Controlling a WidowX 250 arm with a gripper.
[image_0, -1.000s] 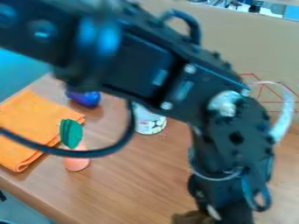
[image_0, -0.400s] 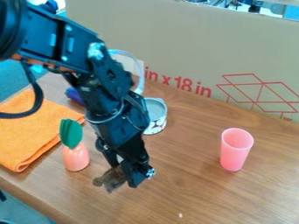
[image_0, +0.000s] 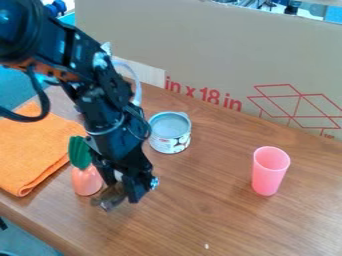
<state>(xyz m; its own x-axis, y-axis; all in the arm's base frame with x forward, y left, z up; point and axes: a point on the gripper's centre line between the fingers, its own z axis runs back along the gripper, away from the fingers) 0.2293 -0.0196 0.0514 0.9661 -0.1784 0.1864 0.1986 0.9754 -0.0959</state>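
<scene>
The black gripper (image_0: 123, 192) hangs over the left part of the wooden table, shut on a small brown, soft-looking object (image_0: 109, 197) that sticks out at its lower left. Close on its left stands an orange-pink carrot-like toy (image_0: 87, 181) with a green leafy top (image_0: 79, 152); whether they touch I cannot tell. Behind and to the right of the gripper is an open white can (image_0: 169, 133) with a grey inside. A pink cup (image_0: 269, 170) stands upright farther right.
A folded orange cloth (image_0: 32, 147) lies at the left of the table (image_0: 220, 220). A large cardboard panel (image_0: 214, 55) with red print stands along the back. The table's front edge runs across the lower left.
The arm has swung far to the left, bringing the brown object with it, then a little farther left beside the carrot-like toy. The can and pink cup have come into clear sight.
</scene>
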